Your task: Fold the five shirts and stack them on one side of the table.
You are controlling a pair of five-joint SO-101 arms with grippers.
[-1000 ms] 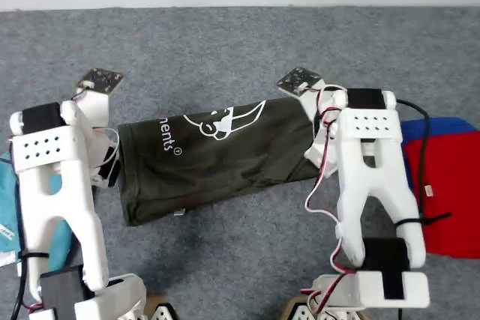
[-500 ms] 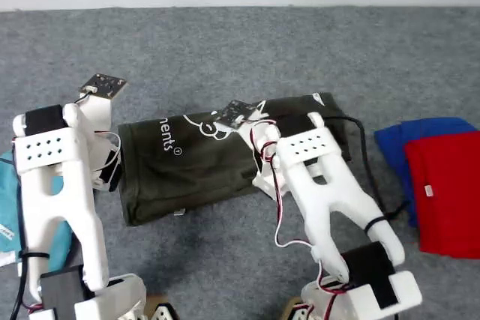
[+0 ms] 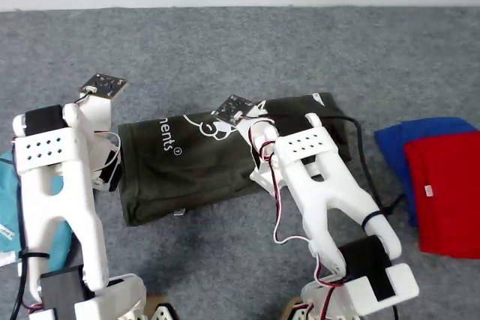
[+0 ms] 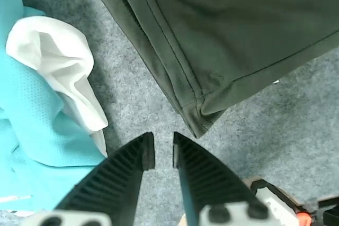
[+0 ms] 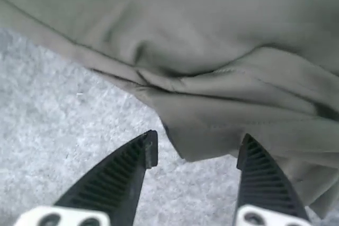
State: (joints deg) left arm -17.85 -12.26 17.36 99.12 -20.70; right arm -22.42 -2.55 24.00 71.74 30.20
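Observation:
A dark olive shirt (image 3: 187,166) with a white print lies folded into a long strip across the middle of the grey carpet. My right gripper (image 5: 198,149) is open just above the strip's near edge, its fingers on either side of a bunched fold of the olive shirt (image 5: 212,35). In the high view the right gripper (image 3: 259,168) sits at about mid-length of the strip. My left gripper (image 4: 164,144) is shut over bare carpet, holding nothing, close to the near left corner of the olive shirt (image 4: 238,35).
Folded red shirt (image 3: 446,192) lies on a blue shirt (image 3: 394,144) at the right side. A crumpled teal shirt (image 4: 32,130) with a white lining lies at the left edge, beside the left arm. The carpet beyond the olive shirt is open.
The right arm has swung left from the olive shirt's right end to its middle. That right end now lies flat and uncovered. The left arm has stayed put.

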